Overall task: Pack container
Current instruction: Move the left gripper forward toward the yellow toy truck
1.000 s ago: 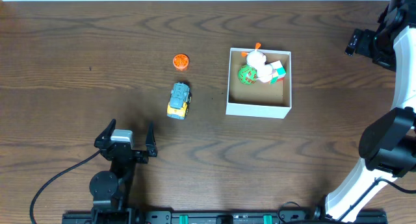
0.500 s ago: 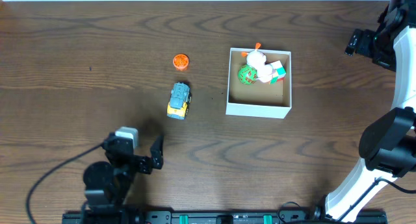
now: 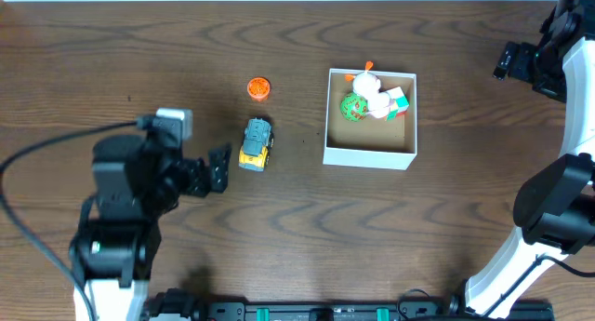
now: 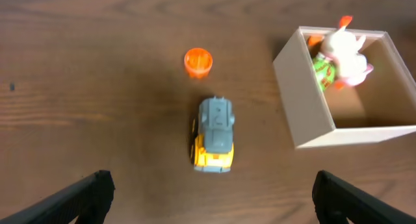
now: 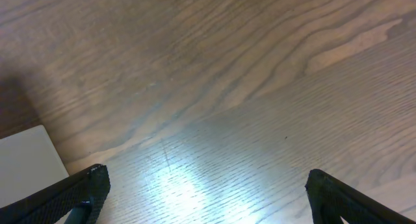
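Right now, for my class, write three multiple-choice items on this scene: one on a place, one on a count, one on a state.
1. Where is the toy truck? A in the container; B in a gripper; C on the table.
2. How many things lie outside the container? A one; B two; C four.
3. The left gripper is: A open, empty; B shut on the truck; C shut on the container.
Answers: C, it stands on the wood; B, truck and orange cap; A, fingers wide apart, nothing gripped.

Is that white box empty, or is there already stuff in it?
Partly filled. The container holds a white toy, a green ball and a small cube at one end; the rest of its floor is bare.
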Robot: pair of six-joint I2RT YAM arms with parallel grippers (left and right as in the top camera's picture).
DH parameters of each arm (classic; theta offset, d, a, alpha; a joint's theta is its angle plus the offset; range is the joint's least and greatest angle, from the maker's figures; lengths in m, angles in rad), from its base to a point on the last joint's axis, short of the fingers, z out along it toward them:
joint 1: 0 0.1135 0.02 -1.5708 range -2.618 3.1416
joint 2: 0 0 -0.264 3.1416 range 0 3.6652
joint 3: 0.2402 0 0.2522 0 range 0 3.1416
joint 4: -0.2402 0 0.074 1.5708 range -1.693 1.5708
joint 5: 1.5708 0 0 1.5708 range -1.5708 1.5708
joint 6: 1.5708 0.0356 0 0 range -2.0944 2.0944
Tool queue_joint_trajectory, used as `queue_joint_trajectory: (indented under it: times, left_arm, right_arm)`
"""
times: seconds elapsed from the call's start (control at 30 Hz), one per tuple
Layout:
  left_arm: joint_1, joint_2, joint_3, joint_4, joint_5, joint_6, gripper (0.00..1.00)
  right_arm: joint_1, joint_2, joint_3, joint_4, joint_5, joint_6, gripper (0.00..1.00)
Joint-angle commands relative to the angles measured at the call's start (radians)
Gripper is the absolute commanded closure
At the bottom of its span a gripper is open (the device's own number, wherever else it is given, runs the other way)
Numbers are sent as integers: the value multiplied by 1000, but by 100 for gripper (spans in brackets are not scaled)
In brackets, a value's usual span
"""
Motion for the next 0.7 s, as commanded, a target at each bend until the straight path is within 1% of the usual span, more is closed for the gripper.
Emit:
queue_joint_trajectory:
  times: [0.0,0.07,0.13,0.3,0.4,0.43,0.53,0.67]
  left_arm:
    - [-97,128,137,-89,-257,-8,2]
    - [-160,233,226,-174,-343,-23,2]
    - [-206,334,303,-232,-361,-26,2]
    - [-236,505,332,-163,-342,-26,2]
    - [-236,594,332,-153,-342,-28,2]
    - [-235,621,332,-151,-343,-52,2]
    - [-235,684,332,-133,-341,-109,2]
    - [-236,745,332,-103,-327,-101,2]
  right_arm:
    - [-6,4,-4,0,0,18,1]
    - [-6,4,-4,0,0,18,1]
    - [-6,4,-4,0,0,18,1]
    - [-6,4,-4,0,0,18,1]
    - [-6,4,-4,0,0,18,1]
    - [-6,4,-4,0,0,18,1]
    - [-6,4,-4,0,0,18,1]
    - [-6,4,-4,0,0,18,1]
